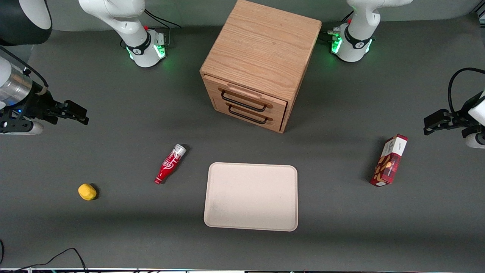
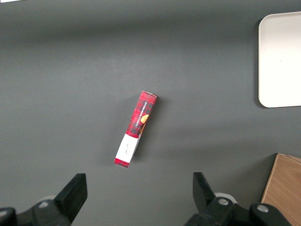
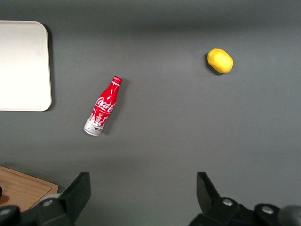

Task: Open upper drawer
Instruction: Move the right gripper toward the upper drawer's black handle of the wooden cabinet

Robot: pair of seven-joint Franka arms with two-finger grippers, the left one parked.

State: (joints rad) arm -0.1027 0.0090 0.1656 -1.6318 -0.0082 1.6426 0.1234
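Observation:
The wooden cabinet (image 1: 261, 57) stands at the middle of the table, far from the front camera. Its upper drawer (image 1: 248, 99) is the topmost of two light-oak fronts and carries a thin black wire handle (image 1: 242, 102); it looks pushed in. The lower drawer (image 1: 250, 116) sits under it with a like handle. My right gripper (image 1: 77, 113) hovers above the table toward the working arm's end, well apart from the cabinet. It is open and empty (image 3: 143, 188). A corner of the cabinet (image 3: 21, 188) shows in the right wrist view.
A cream tray (image 1: 251, 223) lies in front of the cabinet, nearer the camera. A red cola bottle (image 1: 169, 163) lies between tray and gripper, a yellow lemon (image 1: 87, 192) nearer the camera. A red snack box (image 1: 389, 160) stands toward the parked arm's end.

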